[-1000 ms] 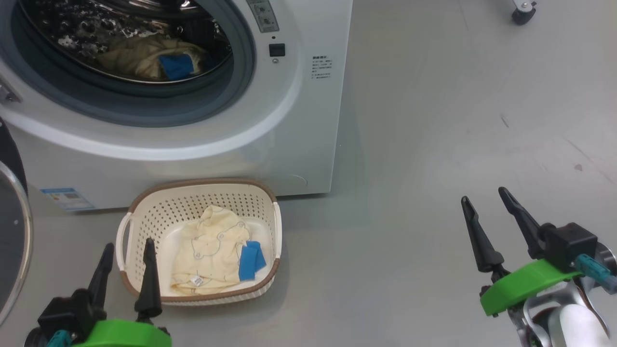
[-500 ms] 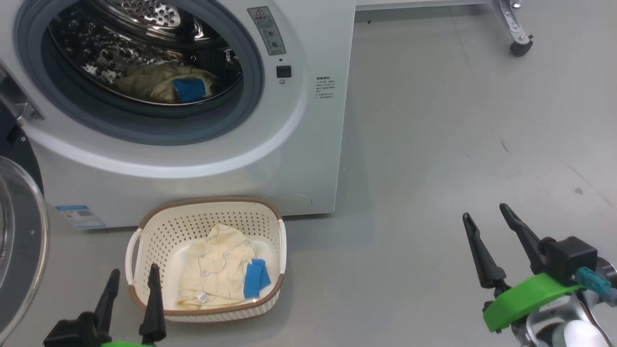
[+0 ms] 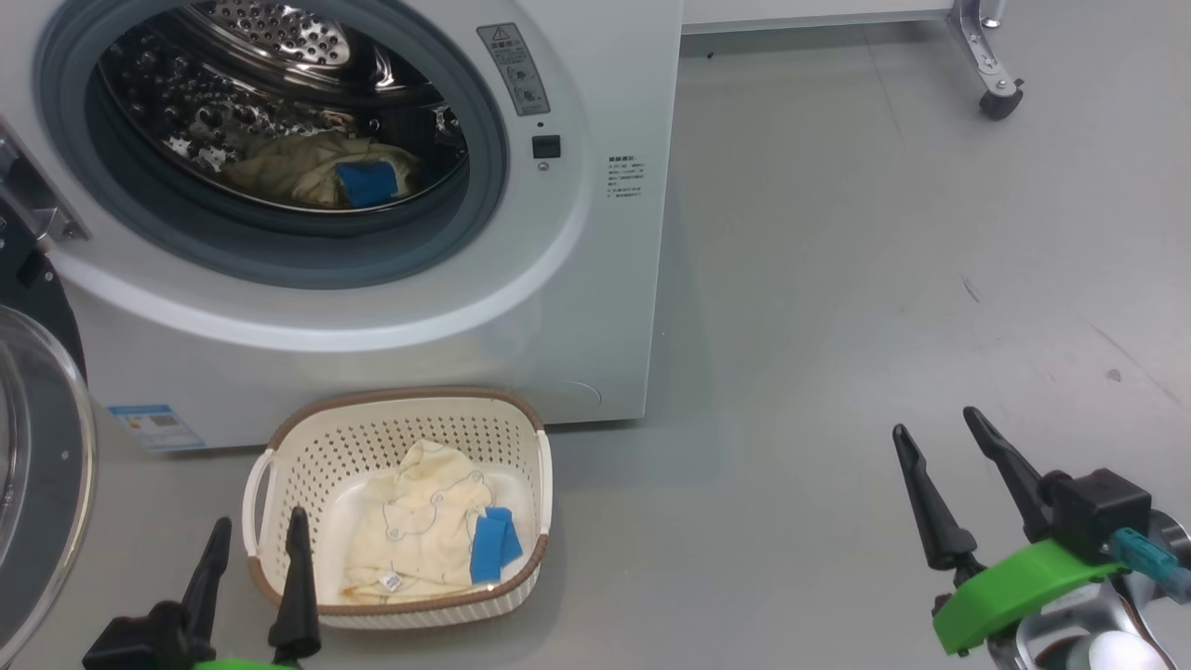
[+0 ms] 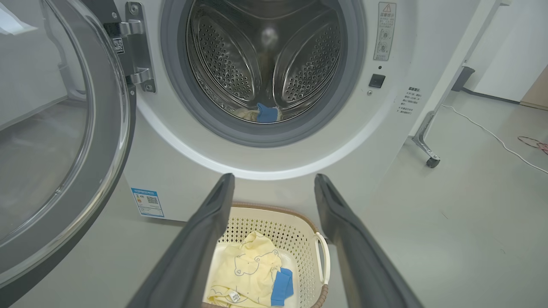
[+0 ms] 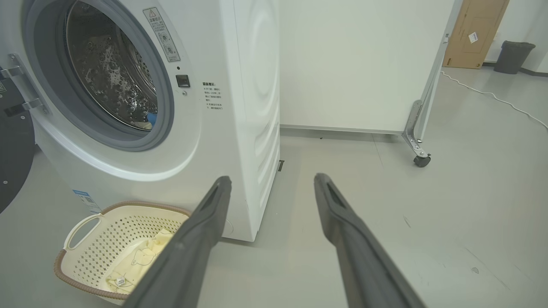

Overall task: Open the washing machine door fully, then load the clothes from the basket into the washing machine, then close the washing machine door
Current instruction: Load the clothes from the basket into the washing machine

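Observation:
The white washing machine (image 3: 595, 279) stands with its door (image 3: 37, 465) swung wide to the left, glass bowl and dark rim showing (image 4: 64, 128). Inside the steel drum lie pale yellow clothes (image 3: 298, 167) with a blue piece (image 3: 368, 183). On the floor in front sits the cream basket (image 3: 372, 433), holding a yellow bear-print garment (image 3: 419, 540) and a blue cloth (image 3: 493, 549). My left gripper (image 3: 259, 521) hovers open at the basket's near left rim, empty. My right gripper (image 3: 936, 423) is open over bare floor far to the right.
A white panel on a metal leg with a caster wheel (image 3: 996, 98) stands behind the machine on the right. A white cable (image 5: 492, 96) runs across the floor beyond it, near a grey bin (image 5: 513, 55). Grey floor stretches between basket and right gripper.
The head camera has tilted up, so the machine, basket and both grippers sit lower in the picture. Both grippers remain open and nothing has been picked up.

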`<state>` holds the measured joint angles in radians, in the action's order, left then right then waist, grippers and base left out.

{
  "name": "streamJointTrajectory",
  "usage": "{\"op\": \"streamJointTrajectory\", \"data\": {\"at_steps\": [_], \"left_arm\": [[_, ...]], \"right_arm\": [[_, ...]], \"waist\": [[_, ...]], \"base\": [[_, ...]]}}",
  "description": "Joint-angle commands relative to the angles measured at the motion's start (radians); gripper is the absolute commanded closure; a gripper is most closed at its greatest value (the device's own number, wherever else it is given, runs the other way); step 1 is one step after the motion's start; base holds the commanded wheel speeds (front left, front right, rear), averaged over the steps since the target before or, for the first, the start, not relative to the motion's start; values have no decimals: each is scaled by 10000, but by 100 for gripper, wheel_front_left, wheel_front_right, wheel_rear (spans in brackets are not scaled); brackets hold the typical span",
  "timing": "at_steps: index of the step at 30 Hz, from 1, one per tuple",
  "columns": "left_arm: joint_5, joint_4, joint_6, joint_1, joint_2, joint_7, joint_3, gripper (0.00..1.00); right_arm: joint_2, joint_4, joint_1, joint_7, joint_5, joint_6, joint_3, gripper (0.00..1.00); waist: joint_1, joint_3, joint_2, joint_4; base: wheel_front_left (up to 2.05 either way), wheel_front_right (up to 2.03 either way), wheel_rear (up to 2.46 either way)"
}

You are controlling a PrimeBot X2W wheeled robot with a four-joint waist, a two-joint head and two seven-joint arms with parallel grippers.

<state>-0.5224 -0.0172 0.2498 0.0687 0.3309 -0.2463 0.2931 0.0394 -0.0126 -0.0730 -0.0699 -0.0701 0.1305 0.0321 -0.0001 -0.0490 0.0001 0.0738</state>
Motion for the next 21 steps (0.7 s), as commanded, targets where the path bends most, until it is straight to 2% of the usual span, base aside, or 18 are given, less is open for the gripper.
{"op": "streamJointTrajectory", "data": {"at_steps": [1, 15, 21], "left_arm": [[-72, 336, 1014, -243, 216, -32, -380, 0], [-96, 194, 938, -611, 270, -5, -310, 0], [-70, -118, 707, -1159, 284, 197, -73, 0]], "right_arm": [[108, -389, 242, -3, -43, 2, -206, 0], [108, -456, 392, -75, -104, 2, -189, 0], [108, -512, 585, -141, -160, 2, -208, 0]], "waist": [[1, -13, -1, 2], [1, -477, -1, 70], [1, -1017, -1, 90]], "base": [[0, 0, 0], [0, 0, 0], [0, 0, 0]]}}
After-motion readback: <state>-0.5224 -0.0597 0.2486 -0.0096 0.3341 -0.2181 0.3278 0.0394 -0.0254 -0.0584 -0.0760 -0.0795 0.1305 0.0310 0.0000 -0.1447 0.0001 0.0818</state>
